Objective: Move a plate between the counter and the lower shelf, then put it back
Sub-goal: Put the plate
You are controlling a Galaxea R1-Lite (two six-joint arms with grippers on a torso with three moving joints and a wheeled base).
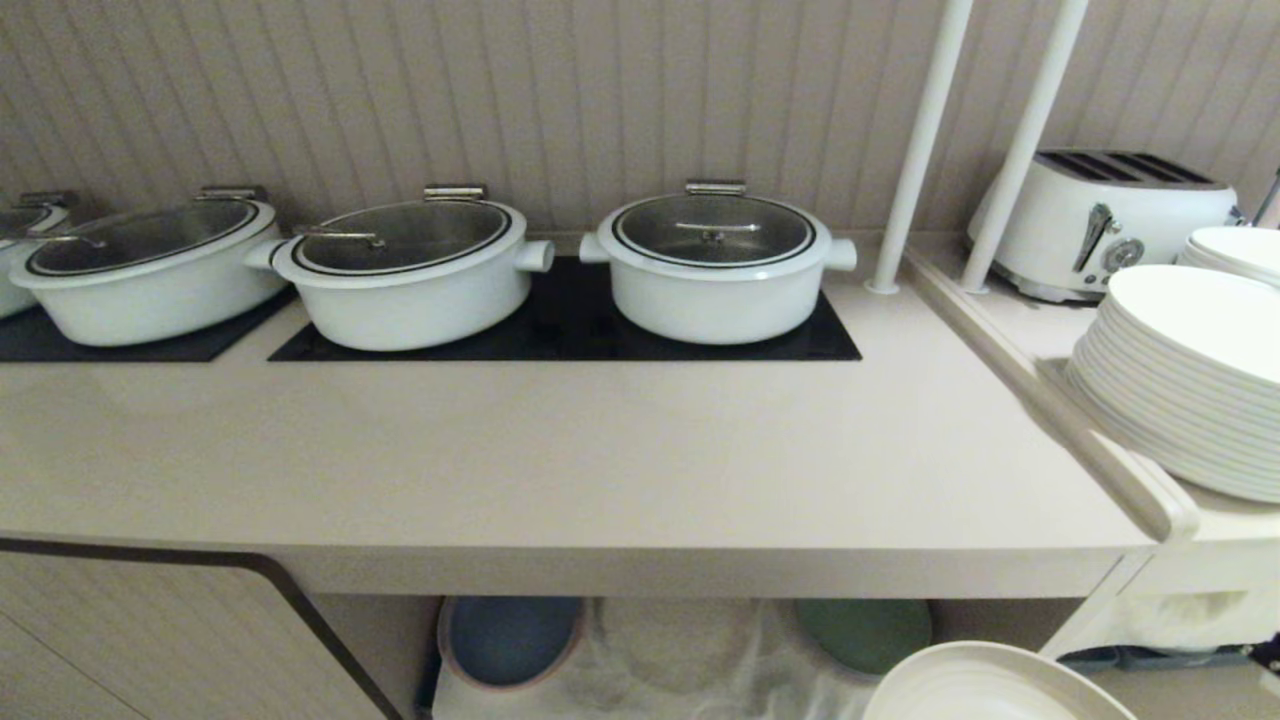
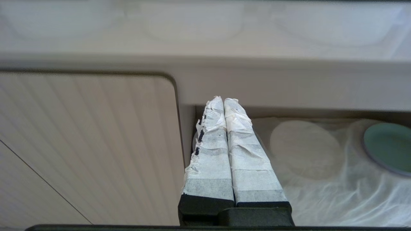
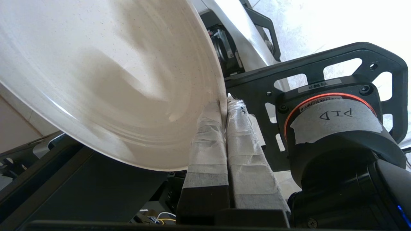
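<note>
Plate (image 1: 985, 685) sits at the lower right of your head view, rim clamped in your right gripper (image 3: 224, 106), below the counter (image 1: 560, 450) edge, so setting it back remains; left gripper (image 2: 223, 102) rests closed.

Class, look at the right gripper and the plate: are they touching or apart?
Touching. The right wrist view shows the right gripper with its taped fingers closed on the plate's rim.
</note>
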